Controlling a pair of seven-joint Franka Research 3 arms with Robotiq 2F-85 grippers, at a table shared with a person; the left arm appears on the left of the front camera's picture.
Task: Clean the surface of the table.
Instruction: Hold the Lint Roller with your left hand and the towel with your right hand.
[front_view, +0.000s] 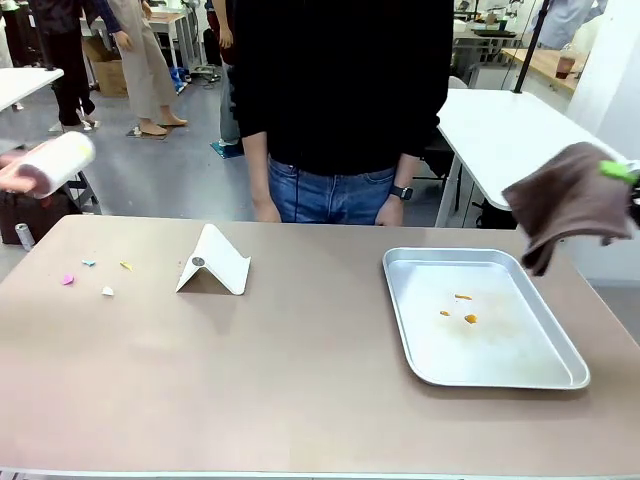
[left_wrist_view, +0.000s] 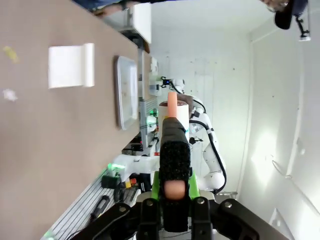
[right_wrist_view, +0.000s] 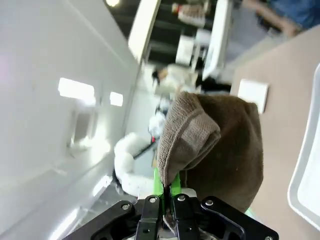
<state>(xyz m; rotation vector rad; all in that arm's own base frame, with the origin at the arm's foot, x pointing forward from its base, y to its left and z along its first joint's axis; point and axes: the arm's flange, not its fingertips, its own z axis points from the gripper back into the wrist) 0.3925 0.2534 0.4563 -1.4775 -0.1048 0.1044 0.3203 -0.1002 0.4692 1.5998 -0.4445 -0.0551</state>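
I am hovering both arms over the tan table (front_view: 300, 380) spanning the lower frame. My left gripper (left_wrist_view: 175, 192) is clamping shut on a lint roller (front_view: 60, 162) at upper left, and my right gripper (right_wrist_view: 167, 192) is pinching a brown cloth (front_view: 570, 200) at right. Cleaning looks not yet begun to me; the roller is still up and away from the paper scraps (front_view: 68, 279) at left.

Tan table (front_view: 300, 390) has a tray (front_view: 500, 350) on the right with some orange bits (front_view: 469, 319) in it. There's a white folded card (front_view: 215, 265) left of middle and coloured scraps (front_view: 68, 279) far left. A roller (front_view: 58, 163) is up at the left edge and a brown cloth (front_view: 570, 200) hangs on the right.
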